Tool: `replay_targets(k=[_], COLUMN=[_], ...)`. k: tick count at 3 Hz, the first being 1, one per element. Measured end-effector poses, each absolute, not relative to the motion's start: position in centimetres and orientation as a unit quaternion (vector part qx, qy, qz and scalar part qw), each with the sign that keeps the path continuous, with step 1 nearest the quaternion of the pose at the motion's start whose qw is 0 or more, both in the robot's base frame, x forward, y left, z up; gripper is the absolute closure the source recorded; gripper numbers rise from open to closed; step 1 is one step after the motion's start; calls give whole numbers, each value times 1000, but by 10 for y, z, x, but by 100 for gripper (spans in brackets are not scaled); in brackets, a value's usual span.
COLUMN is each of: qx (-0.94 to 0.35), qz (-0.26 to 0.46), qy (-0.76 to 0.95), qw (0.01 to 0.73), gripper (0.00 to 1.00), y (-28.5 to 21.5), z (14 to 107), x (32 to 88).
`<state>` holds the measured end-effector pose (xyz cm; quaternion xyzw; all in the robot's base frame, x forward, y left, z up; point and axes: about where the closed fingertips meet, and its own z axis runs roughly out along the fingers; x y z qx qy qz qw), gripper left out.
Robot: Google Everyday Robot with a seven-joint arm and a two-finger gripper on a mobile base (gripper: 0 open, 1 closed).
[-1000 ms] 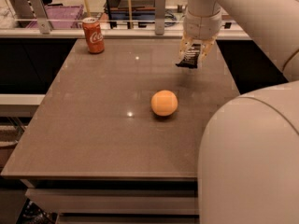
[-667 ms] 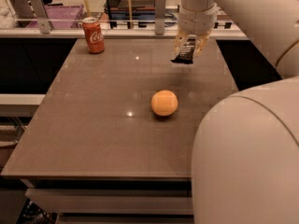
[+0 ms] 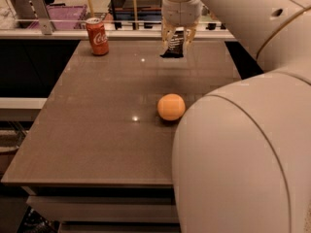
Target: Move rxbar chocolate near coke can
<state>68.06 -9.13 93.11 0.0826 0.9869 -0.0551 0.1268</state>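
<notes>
Two fingers of the gripper (image 3: 178, 38) clamp the rxbar chocolate (image 3: 174, 46), its long axis near upright and its lower end pointing tableward; the coke can (image 3: 97, 37) stands well to the claw's left.

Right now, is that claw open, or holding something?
Gripper: closed on the rxbar chocolate, over the far side of the table, right of the coke can.

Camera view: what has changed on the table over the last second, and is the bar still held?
The gripper, shut on the small flat black rectangular chocolate bar, has carried it left along the far side of the brown table, closer to the red soda can. The bar is still held. The can and the round orange fruit have not moved.
</notes>
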Motion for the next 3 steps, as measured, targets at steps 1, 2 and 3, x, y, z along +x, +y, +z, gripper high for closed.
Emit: replay_targets(k=[1,2,3], qx=[40,16,-17], qz=[-51,-45,-28], qy=[988,989,989], qw=[139,142,141], gripper=[100,100,100], y=[-51,-28,-9], z=[939,940,935], x=[688,692,701])
